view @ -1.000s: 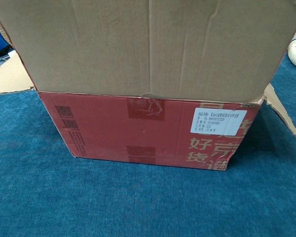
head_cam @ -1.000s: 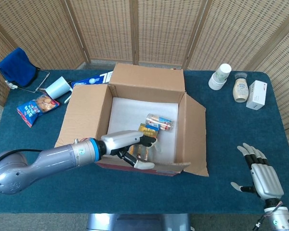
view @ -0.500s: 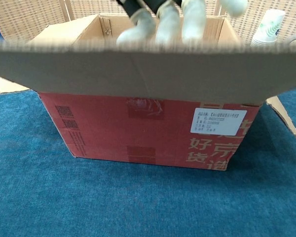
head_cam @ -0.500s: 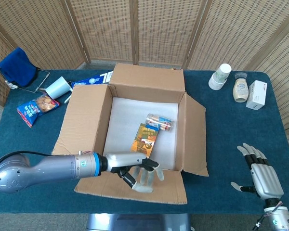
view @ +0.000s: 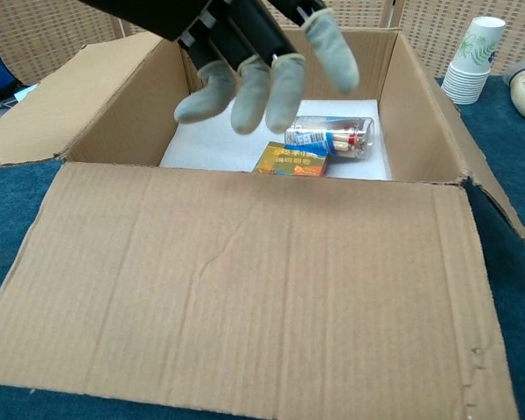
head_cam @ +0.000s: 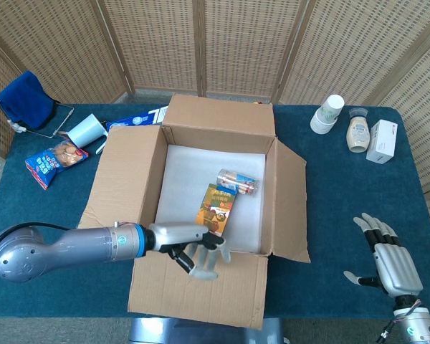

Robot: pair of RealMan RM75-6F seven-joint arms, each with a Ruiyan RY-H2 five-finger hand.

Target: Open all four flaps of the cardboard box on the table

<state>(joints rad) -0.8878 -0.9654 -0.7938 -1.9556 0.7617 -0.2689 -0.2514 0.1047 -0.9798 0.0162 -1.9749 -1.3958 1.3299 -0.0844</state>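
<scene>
The cardboard box [head_cam: 215, 190] stands mid-table with its back, left and right flaps spread outward. Its front flap [head_cam: 201, 287] lies folded out and down toward me, and it fills the lower chest view [view: 254, 280]. My left hand [head_cam: 197, 254] hovers over the fold of that flap with fingers spread and nothing in it; in the chest view the left hand [view: 262, 61] hangs above the box's front edge. Inside lie a clear bottle [view: 331, 137] and an orange packet [view: 296, 160]. My right hand [head_cam: 387, 261] rests open on the cloth at the near right, apart from the box.
A stack of paper cups [head_cam: 328, 113], a small bottle [head_cam: 357, 134] and a white carton [head_cam: 382, 141] stand at the back right. At the back left are a blue cloth [head_cam: 25, 100], a tipped cup [head_cam: 86, 131] and a snack bag [head_cam: 54, 161].
The front flap swung from upright down and outward toward me. My left hand moved from above the box's opening out over the front edge. The right hand stayed still.
</scene>
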